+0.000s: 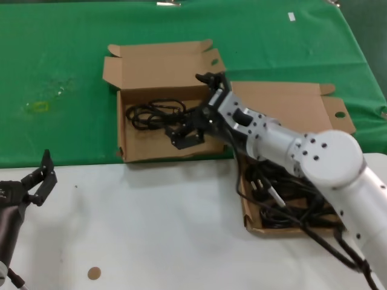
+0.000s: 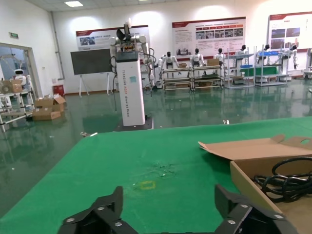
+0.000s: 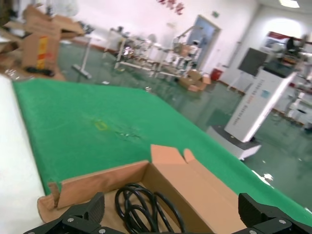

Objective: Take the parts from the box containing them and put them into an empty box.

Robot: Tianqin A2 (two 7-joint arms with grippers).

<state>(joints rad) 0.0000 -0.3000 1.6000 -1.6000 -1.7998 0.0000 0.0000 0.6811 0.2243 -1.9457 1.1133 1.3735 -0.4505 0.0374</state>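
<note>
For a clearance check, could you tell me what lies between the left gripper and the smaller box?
Head view: only bare white table and green cloth lie between the left gripper and the smaller box.

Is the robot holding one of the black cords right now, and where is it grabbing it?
No. The right gripper is open above the smaller box, where one cord lies loose. The left gripper is open too, holding nothing.

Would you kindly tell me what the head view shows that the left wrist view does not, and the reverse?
Of the two views, only the head view shows the right gripper, open above the smaller cardboard box, the wider cardboard box with its remaining power cords, and the white table.

Of the two, only the left wrist view shows the hall beyond: a white pillar-shaped machine and wall posters.

Both show the left gripper, idle with open jaws, the green cloth, the smaller box and a coiled black power cord inside it.
</note>
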